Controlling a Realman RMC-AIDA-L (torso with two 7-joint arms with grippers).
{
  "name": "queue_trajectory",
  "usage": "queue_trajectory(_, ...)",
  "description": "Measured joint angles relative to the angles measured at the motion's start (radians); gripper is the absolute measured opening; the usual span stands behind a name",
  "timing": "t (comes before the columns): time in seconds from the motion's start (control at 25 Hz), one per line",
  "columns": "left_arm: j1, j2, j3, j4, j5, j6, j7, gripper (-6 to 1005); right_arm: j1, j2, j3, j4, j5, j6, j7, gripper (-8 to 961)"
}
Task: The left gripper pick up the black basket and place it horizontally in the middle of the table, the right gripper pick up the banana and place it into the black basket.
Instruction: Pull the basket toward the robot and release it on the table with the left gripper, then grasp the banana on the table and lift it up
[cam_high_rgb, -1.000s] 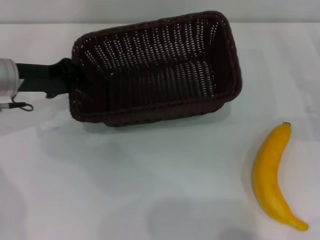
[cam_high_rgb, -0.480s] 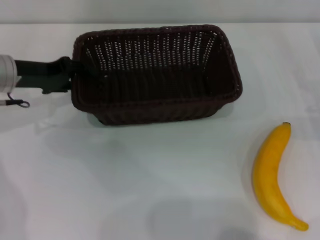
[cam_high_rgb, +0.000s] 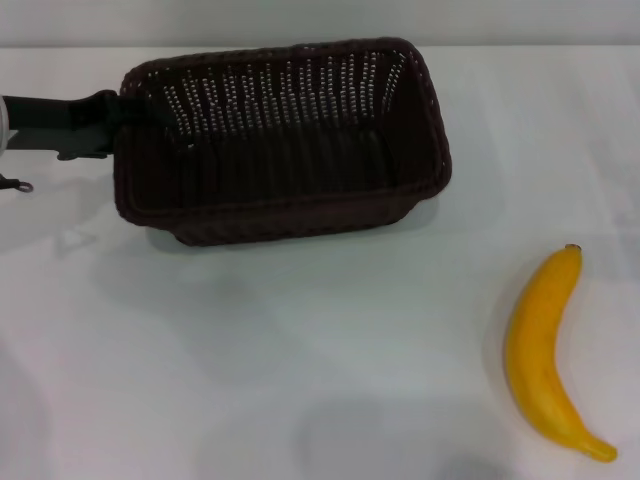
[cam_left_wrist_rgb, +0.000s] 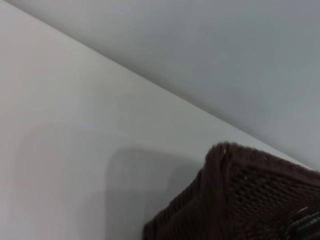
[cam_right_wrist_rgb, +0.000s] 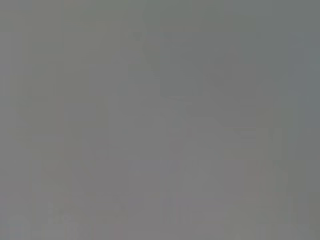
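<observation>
The black basket (cam_high_rgb: 280, 140) lies lengthways across the far left-centre of the table (cam_high_rgb: 300, 360), its opening facing up. My left gripper (cam_high_rgb: 112, 125) reaches in from the left edge and is opening at the basket's left short rim. A shadow under the basket's near side shows where it rests on the tabletop. The left wrist view shows one corner of the black basket (cam_left_wrist_rgb: 250, 200) over the white table. The yellow banana (cam_high_rgb: 545, 350) lies alone at the near right, stem pointing away from me. My right gripper is out of view, and the right wrist view is plain grey.
A thin cable loop (cam_high_rgb: 15, 185) hangs below the left arm at the left edge. A grey wall (cam_high_rgb: 320, 20) runs behind the table's far edge. White tabletop stretches between the basket and the banana.
The basket has levelled out from a tilt and shifted left with my left gripper. The banana has not moved.
</observation>
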Motion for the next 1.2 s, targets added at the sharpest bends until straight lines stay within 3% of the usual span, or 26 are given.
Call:
queue_trajectory(0.36,0.019,-0.008,-0.011,0.016,-0.032,0.008,0.091,826,-0.001,0.001,0.013,0.0,0.004,0.005,0.001,860)
queue_trajectory(0.48,0.081,-0.023,-0.013,0.092,-0.151,0.006,0.166,884,-0.004,0.0,0.013,0.0,0.019,0.005,0.001,859)
queue_trajectory(0.64,0.198,-0.045,-0.011,0.175,-0.387,-0.005,0.29,883,-0.007,-0.001,0.032,0.001,0.027,0.009,0.006,859)
queue_trajectory(0.8,0.31,-0.06,-0.012,0.185,-0.583,-0.047,0.427,883,-0.01,-0.001,0.061,0.001,0.027,0.023,0.032,858)
queue_trajectory(0.88,0.372,-0.082,-0.013,0.181,-0.695,-0.051,0.526,883,-0.016,-0.004,0.059,0.002,0.021,0.034,0.094,858)
queue_trajectory(0.96,0.446,-0.118,-0.018,0.158,-0.841,-0.045,0.712,884,-0.035,-0.019,0.031,0.019,-0.008,0.053,0.218,857)
queue_trajectory(1.08,0.508,-0.141,-0.027,0.082,-1.012,-0.053,0.942,884,-0.069,-0.057,-0.026,0.08,-0.074,0.069,0.394,857)
queue_trajectory(1.2,0.53,-0.141,-0.03,-0.084,-1.212,-0.097,1.189,884,-0.113,-0.135,-0.094,0.209,-0.228,0.081,0.683,856)
